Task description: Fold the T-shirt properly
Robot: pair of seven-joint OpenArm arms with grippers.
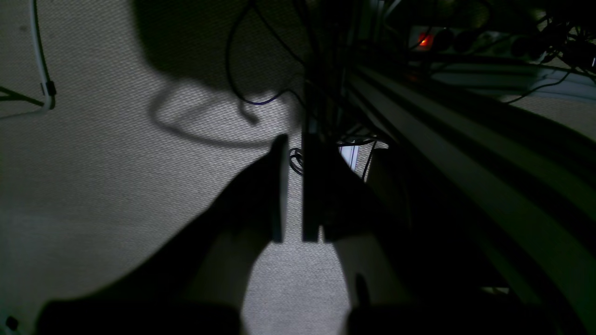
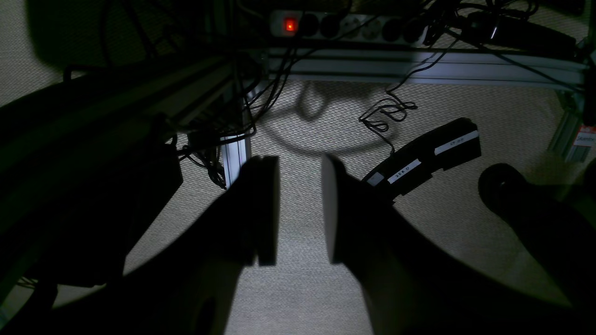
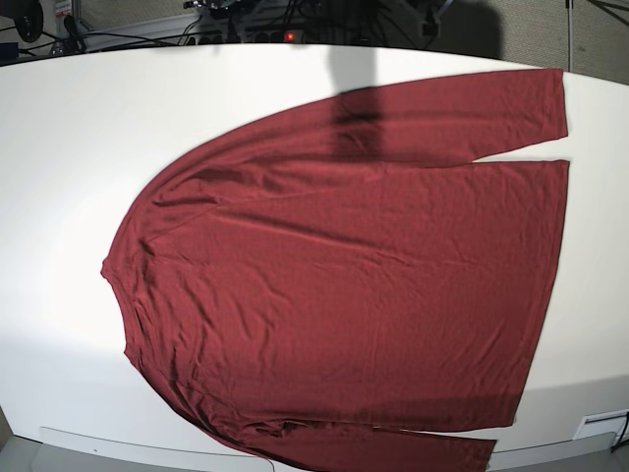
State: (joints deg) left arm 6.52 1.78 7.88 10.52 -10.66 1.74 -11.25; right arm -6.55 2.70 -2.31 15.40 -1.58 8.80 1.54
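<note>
Lying flat, maroon T-shirt (image 3: pixel 344 285), lightly wrinkled, sleeves outstretched

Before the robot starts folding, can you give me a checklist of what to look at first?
1. Shirt lying flat on the table: ok.
2. Both sleeves in sight: ok, though the near one runs to the picture's edge.
3. Left tool empty: ok, nearly closed.
4. Right tool empty: ok, open.
5. Tools over the shirt: not ok, both face the floor.
6. Shirt's wrinkles smoothed: not ok.
</note>
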